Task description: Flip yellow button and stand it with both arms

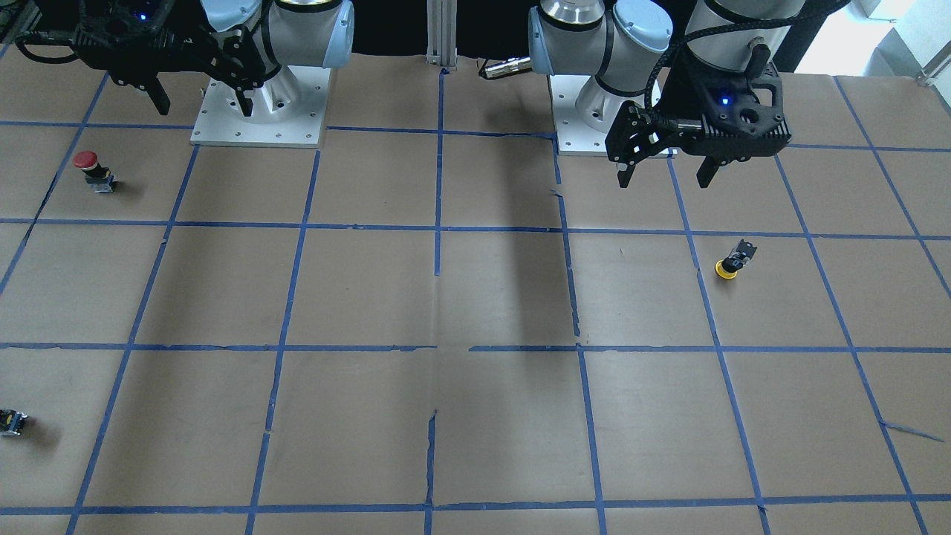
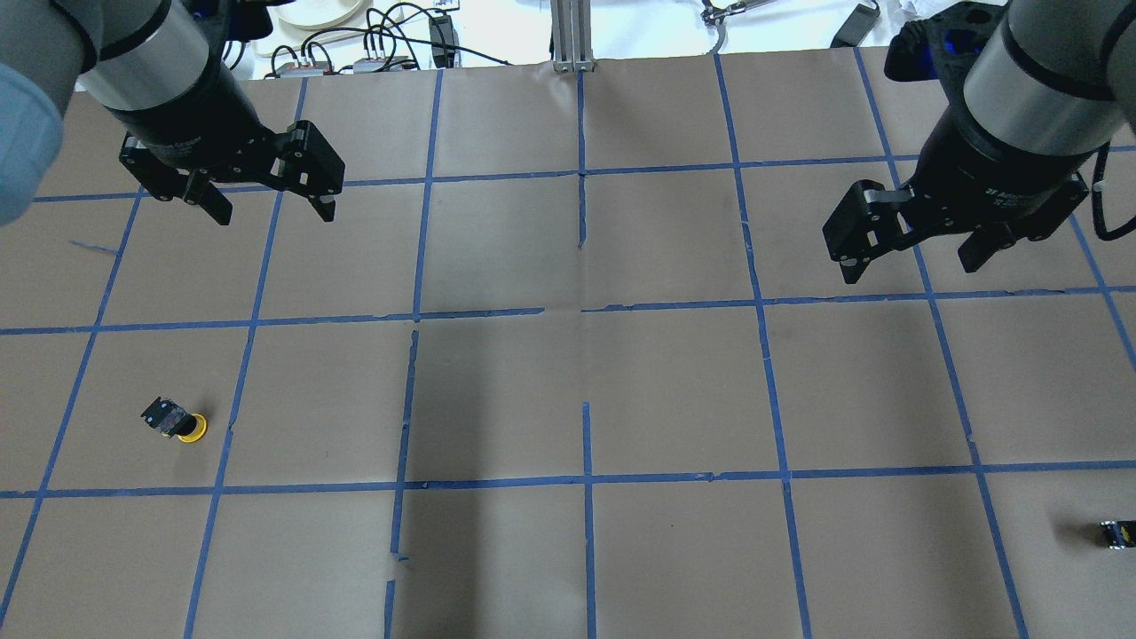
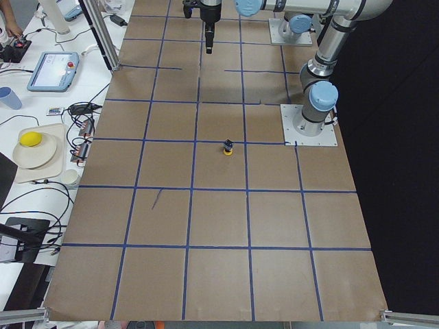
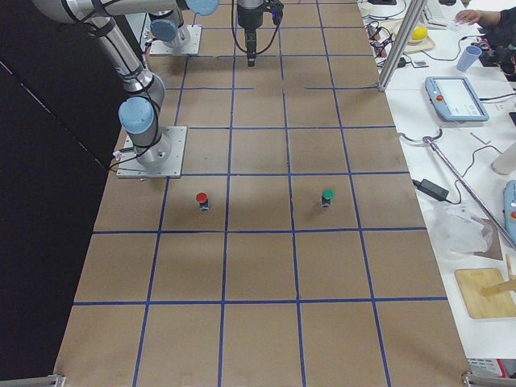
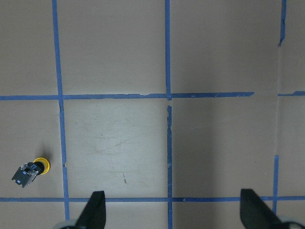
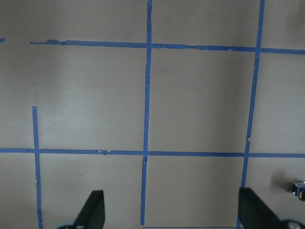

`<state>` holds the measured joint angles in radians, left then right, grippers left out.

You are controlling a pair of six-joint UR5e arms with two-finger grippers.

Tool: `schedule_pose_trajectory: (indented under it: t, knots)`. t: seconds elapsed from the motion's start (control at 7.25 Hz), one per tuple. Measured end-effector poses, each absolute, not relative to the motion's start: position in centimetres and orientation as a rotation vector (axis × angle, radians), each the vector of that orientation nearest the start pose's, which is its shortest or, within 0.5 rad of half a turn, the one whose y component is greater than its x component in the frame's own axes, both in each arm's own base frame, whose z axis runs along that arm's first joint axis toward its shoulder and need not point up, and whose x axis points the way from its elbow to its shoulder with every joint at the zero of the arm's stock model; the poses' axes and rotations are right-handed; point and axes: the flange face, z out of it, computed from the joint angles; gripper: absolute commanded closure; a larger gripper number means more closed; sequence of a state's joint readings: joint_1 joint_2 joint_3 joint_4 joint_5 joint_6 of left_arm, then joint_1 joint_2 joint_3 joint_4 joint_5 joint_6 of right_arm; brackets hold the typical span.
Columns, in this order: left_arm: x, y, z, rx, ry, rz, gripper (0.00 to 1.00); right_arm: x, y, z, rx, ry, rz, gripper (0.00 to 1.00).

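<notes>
The yellow button (image 1: 732,261) stands upside down on the brown paper, its yellow cap low and its black and grey body up. It also shows in the overhead view (image 2: 177,421), the exterior left view (image 3: 228,147) and at the left wrist view's lower left (image 5: 31,171). My left gripper (image 1: 665,177) is open and empty. It hangs above the table, slightly farther from the robot's base than the button, and shows in the overhead view (image 2: 275,213) and the left wrist view (image 5: 172,212). My right gripper (image 1: 204,110) (image 2: 910,266) (image 6: 171,212) is open and empty, far from the button.
A red-capped button (image 1: 89,169) (image 4: 201,199) stands on the right arm's side. A small dark switch block (image 1: 11,422) (image 2: 1116,532) (image 6: 299,188) shows at the front view's left edge. It is the body of the green-capped button (image 4: 326,197) that stands in the exterior right view. Two arm baseplates (image 1: 260,111) are bolted down.
</notes>
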<state>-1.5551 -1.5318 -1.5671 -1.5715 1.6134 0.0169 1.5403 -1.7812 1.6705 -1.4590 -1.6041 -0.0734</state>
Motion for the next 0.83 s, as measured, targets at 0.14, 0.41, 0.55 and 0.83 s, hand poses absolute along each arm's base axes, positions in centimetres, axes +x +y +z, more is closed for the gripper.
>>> schedule_pose_trajectory:
  t: [0.14,0.41,0.55,0.83]
  knots:
    - [-12.09,-48.18,50.83,0.001,3.091,-0.064,0.0,11.78,-40.25,52.36,-0.064,3.175,-0.001,0.0]
    - [-12.06,-48.3,50.99,0.0,3.087,-0.071,0.0,11.91,-39.77,52.68,-0.054,3.171,-0.012,0.0]
    - [-12.06,-48.2,50.99,0.0,3.087,-0.068,0.0,12.02,-39.51,52.72,-0.05,3.165,-0.003,0.0]
    - [-12.1,-48.12,50.89,-0.003,3.091,-0.065,0.0,12.13,-39.37,52.57,-0.05,3.16,0.012,0.0]
